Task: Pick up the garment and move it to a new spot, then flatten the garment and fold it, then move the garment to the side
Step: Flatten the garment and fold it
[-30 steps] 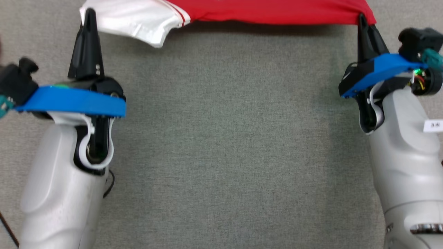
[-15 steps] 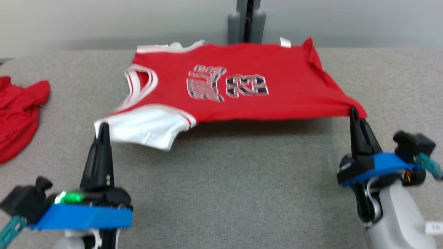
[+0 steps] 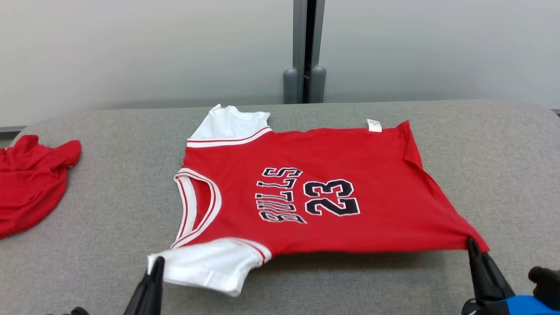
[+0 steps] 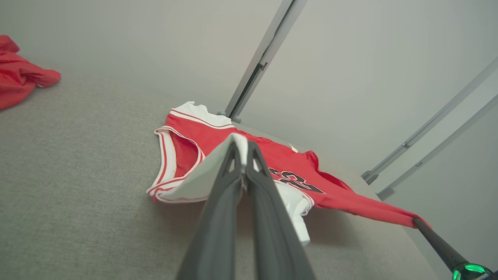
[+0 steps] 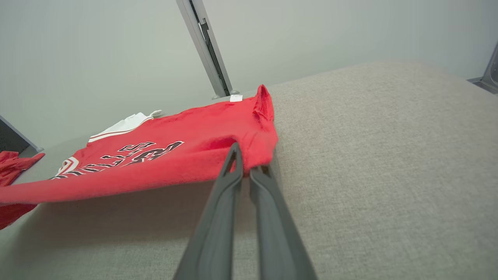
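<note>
Red Bulls 23 jersey lies face up on the grey padded table. Its far edge rests on the surface; its near edge is raised, with shadow beneath.

Left gripper: fingers pressed together on the corner of the near white sleeve. Right gripper: pinching the near red hem corner. The jersey stretches between the 2 tips and away beyond them.

Judged: relocation done, flattening under way, 0 folds made, move aside not yet done.

Second red garment lies well apart, at left.

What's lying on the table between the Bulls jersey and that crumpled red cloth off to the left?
Nothing. In the head view, the stretch between the jersey and the red cloth is just the grey fabric surface, bare.
</note>
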You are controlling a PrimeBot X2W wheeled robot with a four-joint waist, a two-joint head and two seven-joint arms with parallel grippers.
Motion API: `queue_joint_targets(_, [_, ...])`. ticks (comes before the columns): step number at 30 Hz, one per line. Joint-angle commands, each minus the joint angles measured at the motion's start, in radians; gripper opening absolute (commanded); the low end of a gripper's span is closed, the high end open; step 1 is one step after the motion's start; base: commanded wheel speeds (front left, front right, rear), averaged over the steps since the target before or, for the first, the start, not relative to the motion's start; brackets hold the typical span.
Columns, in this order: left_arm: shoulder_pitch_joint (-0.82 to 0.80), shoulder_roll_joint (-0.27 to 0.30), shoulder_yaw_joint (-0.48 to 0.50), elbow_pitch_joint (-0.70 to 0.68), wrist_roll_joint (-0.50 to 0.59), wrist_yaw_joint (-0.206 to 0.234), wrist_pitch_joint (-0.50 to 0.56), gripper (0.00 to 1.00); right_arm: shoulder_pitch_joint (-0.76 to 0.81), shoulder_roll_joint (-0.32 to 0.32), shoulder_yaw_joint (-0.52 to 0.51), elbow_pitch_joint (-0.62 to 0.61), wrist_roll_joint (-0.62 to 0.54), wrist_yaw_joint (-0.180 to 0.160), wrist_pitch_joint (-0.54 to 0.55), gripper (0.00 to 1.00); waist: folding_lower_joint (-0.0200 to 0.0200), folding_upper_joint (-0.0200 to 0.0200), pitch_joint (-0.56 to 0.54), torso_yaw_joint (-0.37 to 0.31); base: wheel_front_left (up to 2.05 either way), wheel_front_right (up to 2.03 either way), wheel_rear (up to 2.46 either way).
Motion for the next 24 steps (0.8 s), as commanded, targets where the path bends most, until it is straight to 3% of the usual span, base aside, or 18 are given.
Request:
queue_joint_targets(1, [0.015, 0.006, -0.01, 0.007, 0.001, 0.004, 0.01, 0.0, 0.022, -0.001, -0.001, 0.001, -0.007, 0.0, 0.01, 0.0, 0.0002, -0.0001, -0.009, -0.006, 0.0, 0.0, 0.0])
queue_joint_targets(11, [-0.052, -0.037, -0.061, 0.18, -0.007, -0.02, 0.014, 0.0, -0.016, -0.001, 0.035, 0.153, 0.003, 0.0, 0.038, 0.0, 0.0002, -0.0001, -0.024, -0.007, 0.0, 0.0, 0.0])
queue_joint_targets(24, [-0.416, -0.108, -0.064, 0.451, 0.053, -0.072, -0.065, 0.0, -0.262, -0.001, 0.055, 0.334, 0.058, 0.0, 0.02, 0.0, 0.0002, -0.0001, 0.07, -0.034, 0.0, 0.0, 0.0])
